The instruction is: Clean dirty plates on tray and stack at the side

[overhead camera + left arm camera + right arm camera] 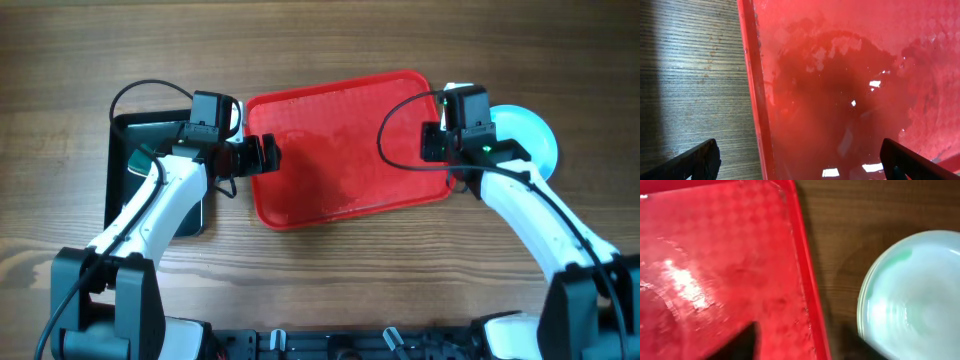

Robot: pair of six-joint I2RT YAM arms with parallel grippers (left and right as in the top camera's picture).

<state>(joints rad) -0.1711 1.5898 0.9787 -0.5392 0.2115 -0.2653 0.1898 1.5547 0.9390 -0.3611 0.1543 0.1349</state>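
Wood-grain table (pixel 330 285) fills the frame, large red rectangular plastic tray (pixel 340 150) at centre. Small black tray (pixel 119 205) lies at left under the left arm (pixel 160 192); pale blue round plates (pixel 535 140), green-smeared, sit stacked off the tray's right rim. Left gripper (pixel 263 155) gapes wide over the left rim; right gripper (pixel 435 142) is about half open, closing

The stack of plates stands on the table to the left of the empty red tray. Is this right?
No. The stack of plates stands to the right of the red tray, not the left; the overhead view shows it.
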